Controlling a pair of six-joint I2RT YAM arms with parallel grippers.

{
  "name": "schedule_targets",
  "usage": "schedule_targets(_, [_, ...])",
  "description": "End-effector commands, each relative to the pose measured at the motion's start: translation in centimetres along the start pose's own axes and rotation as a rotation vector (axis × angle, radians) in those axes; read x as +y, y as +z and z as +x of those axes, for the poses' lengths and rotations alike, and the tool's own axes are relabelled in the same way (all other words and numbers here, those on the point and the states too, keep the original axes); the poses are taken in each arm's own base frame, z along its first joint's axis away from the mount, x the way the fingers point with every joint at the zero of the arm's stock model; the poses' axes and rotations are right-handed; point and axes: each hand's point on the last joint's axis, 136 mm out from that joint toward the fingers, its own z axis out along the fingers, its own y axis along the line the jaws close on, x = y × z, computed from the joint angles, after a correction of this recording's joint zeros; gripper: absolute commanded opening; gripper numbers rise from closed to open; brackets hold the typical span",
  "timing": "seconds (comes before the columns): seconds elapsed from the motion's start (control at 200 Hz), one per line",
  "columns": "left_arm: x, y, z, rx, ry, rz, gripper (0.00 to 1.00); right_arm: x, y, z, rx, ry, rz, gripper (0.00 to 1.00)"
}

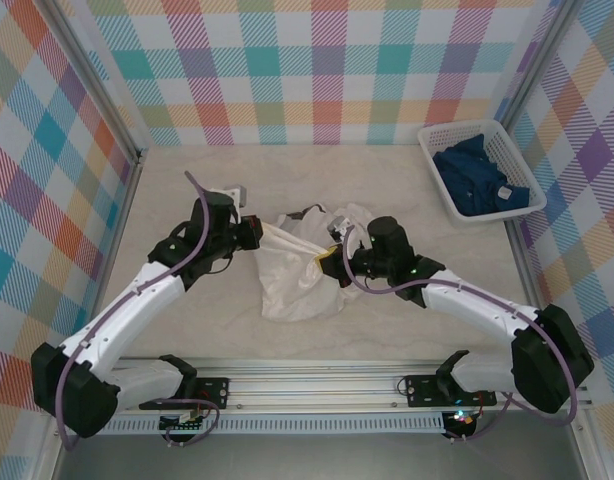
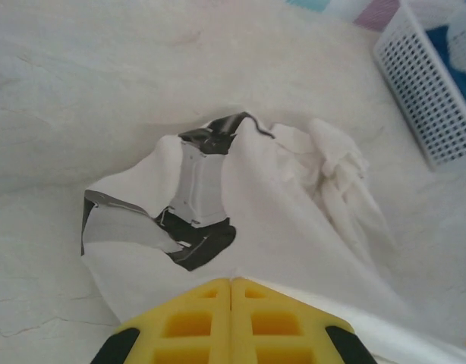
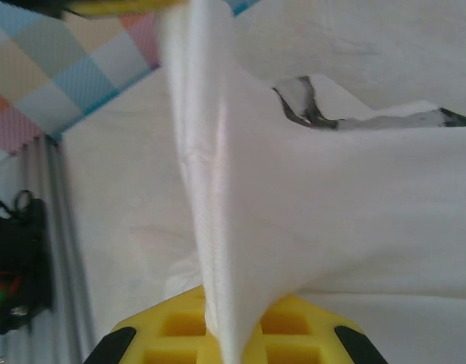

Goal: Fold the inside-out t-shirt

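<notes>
Mid-table, t-shirt (image 1: pixel 299 278) stretched between left claw (image 1: pixel 257 233), right claw (image 1: pixel 336 254), both pinching cloth

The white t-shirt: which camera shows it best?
The top view: the whole t-shirt lies crumpled. The left wrist view shows part of it close up; the right wrist view, one taut fold pinched in the right claw.

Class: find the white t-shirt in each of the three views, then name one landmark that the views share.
Top external: t-shirt bunched at the centre.
Left wrist: t-shirt in the middle, spreading up from the left fingers at the bottom edge.
Right wrist: t-shirt rising as a taut fold from the right fingers, covering the right side.
Shared landmark: the checked wall.
</notes>
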Motion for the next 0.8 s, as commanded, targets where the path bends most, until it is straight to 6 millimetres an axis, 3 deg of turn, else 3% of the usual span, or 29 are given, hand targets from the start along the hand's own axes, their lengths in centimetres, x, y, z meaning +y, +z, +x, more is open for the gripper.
schedule_targets(0.0, [0.8, 1.2, 0.9, 0.018, 0.07, -0.021, 0.0, 1.7, -0.6, -0.3, -0.014, 0.056, -0.135, 0.01])
schedule_targets(0.06, [-0.3, 1.5, 1.4, 0.022, 0.093, 0.04, 0.06, 1.2, -0.8, -0.8, -0.025, 0.07, -0.135, 0.0])
schedule_targets(0.17, [-1.4, 0.8, 2.0, -0.003, 0.131, 0.075, 0.33, 0.5, -1.0, -0.9, -0.023, 0.078, -0.112, 0.01])
schedule_targets(0.29, [-2.5, -0.2, 3.0, -0.011, 0.139, 0.107, 0.47, -0.1, -0.9, -0.8, -0.025, 0.093, -0.09, 0.02])
schedule_targets(0.51, [-7.4, -0.3, 7.0, 0.128, 0.005, 0.376, 0.57, -0.6, -0.3, -0.7, -0.046, 0.126, -0.092, 0.04])
schedule_targets(0.7, [-9.3, 0.8, 6.1, 0.135, -0.214, 0.462, 0.64, -0.9, -0.1, 0.0, -0.055, 0.124, -0.084, 0.04])
schedule_targets(0.795, [-9.2, 1.5, 6.1, 0.149, -0.28, 0.45, 0.67, -1.0, -0.1, 0.2, -0.057, 0.121, -0.079, 0.04])
